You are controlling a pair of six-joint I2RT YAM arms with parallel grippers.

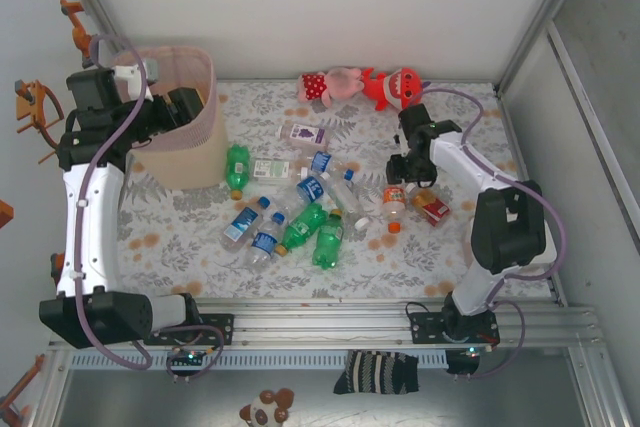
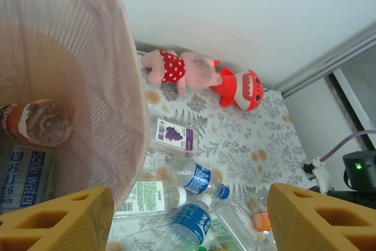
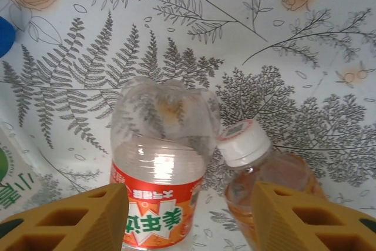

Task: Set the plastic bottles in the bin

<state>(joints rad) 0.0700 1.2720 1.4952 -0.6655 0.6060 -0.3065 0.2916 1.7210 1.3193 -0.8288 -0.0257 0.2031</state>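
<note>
The pink mesh bin (image 1: 190, 147) stands at the back left. My left gripper (image 1: 188, 105) hovers over its rim, open and empty (image 2: 191, 204). Inside the bin (image 2: 117, 86) lie a brown bottle (image 2: 40, 123) and a flattened blue-labelled one (image 2: 23, 177). Several plastic bottles lie mid-table: clear blue-labelled ones (image 1: 241, 225), green ones (image 1: 327, 243). My right gripper (image 1: 405, 169) is low over a red-labelled clear bottle (image 3: 155, 168) and an amber bottle with a white cap (image 3: 258, 163). Its jaws (image 3: 191, 204) stand open with both bottles below the fingers.
A pink plush (image 1: 330, 85) and a red plush (image 1: 392, 87) lie at the back. A purple-labelled grape bottle sits among the bottles. Walls close in the table at the back and right.
</note>
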